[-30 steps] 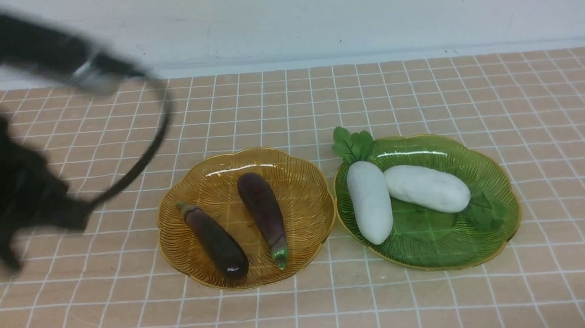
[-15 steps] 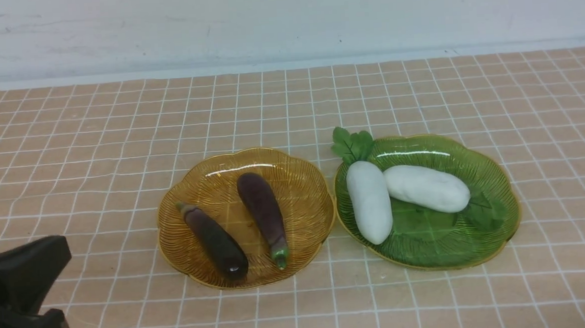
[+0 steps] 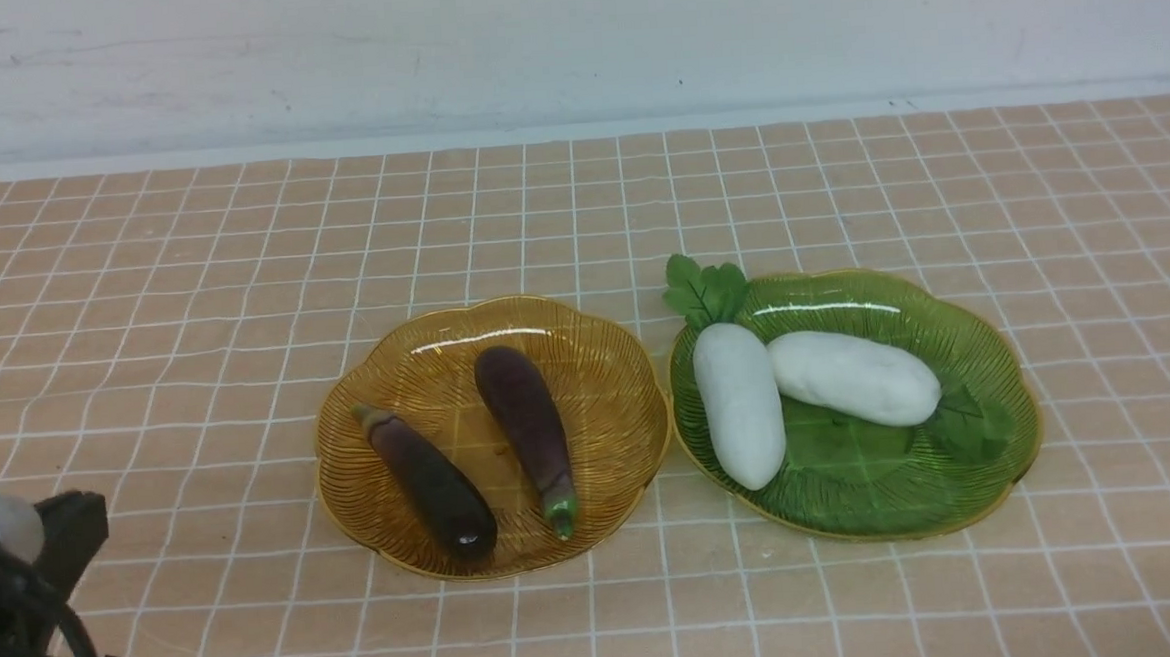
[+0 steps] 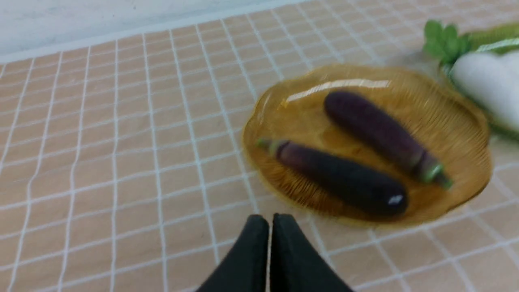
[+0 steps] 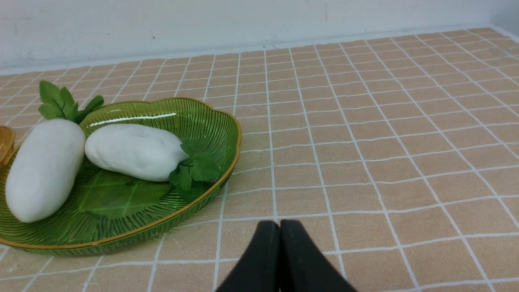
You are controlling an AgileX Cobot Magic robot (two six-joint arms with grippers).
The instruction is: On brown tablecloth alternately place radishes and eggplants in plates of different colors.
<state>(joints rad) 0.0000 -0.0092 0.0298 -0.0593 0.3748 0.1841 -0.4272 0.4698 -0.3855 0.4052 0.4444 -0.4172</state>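
On the brown tablecloth (image 3: 192, 289) stand two plates side by side. The amber plate (image 3: 608, 387) holds both dark purple eggplants (image 3: 431, 482) (image 3: 527, 422). In the green plate (image 3: 853, 475) lie both white radishes (image 3: 739, 406) (image 3: 853, 377), one with its leaves over the rim. My left gripper (image 4: 269, 219) is shut and empty, well above the cloth just short of the amber plate (image 4: 458, 134). My right gripper (image 5: 279, 225) is also shut and empty, over bare cloth beside the green plate (image 5: 121, 194).
Part of my left arm (image 3: 29, 618) shows at the front left corner in the front view; the right arm does not show there. A white wall (image 3: 570, 39) closes the far edge of the table.
My left arm has come down from high over the table's left side and drawn back to the front left corner. The plates and vegetables have not moved.
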